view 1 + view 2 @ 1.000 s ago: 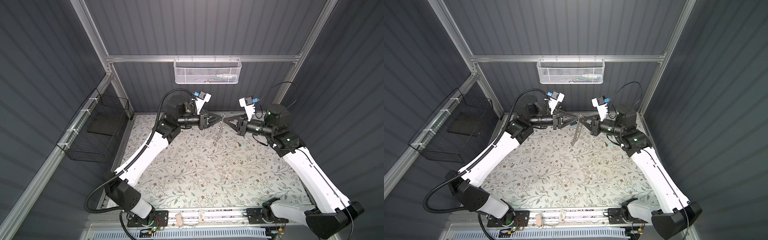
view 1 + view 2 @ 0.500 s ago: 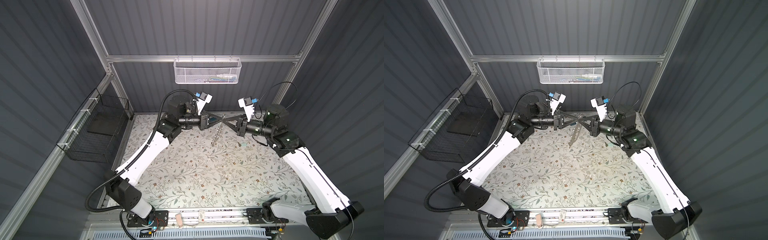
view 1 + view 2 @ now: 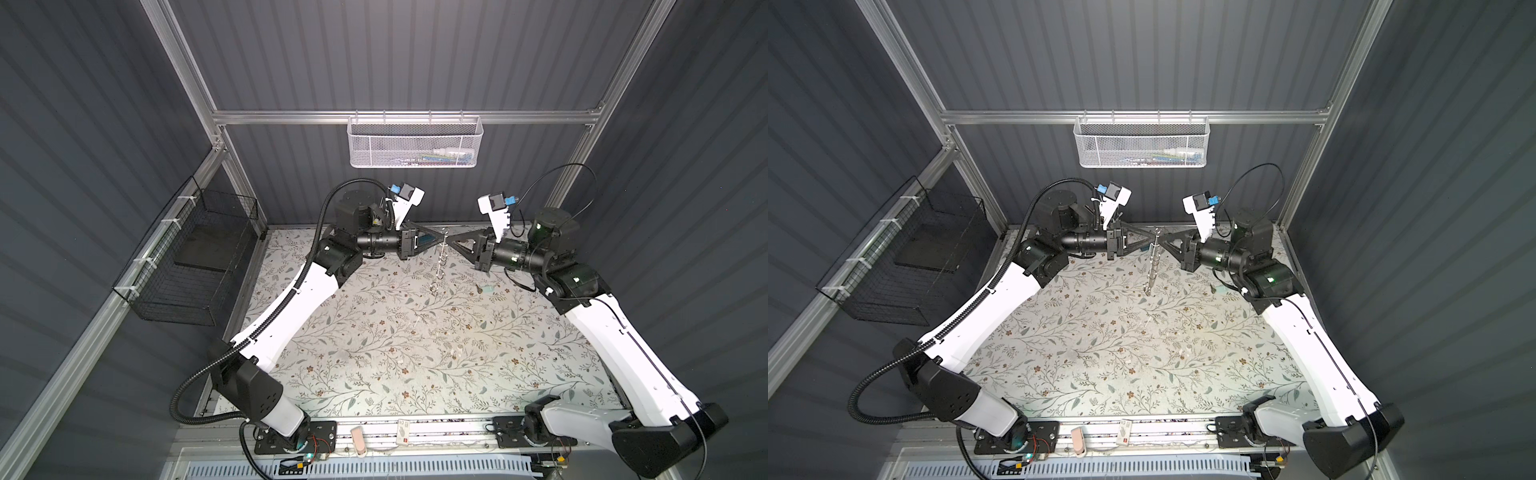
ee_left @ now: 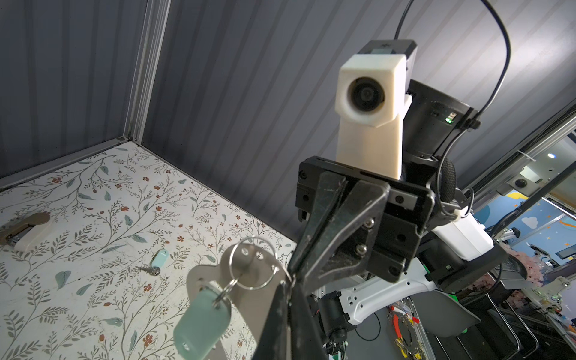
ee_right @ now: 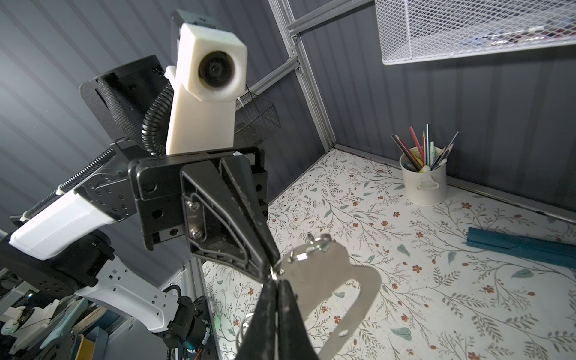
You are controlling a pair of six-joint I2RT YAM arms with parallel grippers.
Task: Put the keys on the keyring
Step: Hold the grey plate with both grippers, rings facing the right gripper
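While hanging at upper centre, clamped between closed left gripper (image 3: pixel 439 242) and closed right gripper (image 3: pixel 450 244): flat grey metal keyring (image 3: pixel 440 262), mint-green plastic-tagged key (image 4: pixel 202 321) attached.

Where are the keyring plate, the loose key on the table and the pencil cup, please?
keyring plate (image 5: pixel 327 265), right wrist view, flat metal face.
loose key (image 4: pixel 160 258), left wrist view, mint tag.
pencil cup (image 5: pixel 424 184), right wrist view, white wall.

Nothing legible — no text, labels or numbers.

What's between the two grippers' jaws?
The flat grey metal keyring plate, hanging edge-on from where left gripper and right gripper meet; both top views show it.
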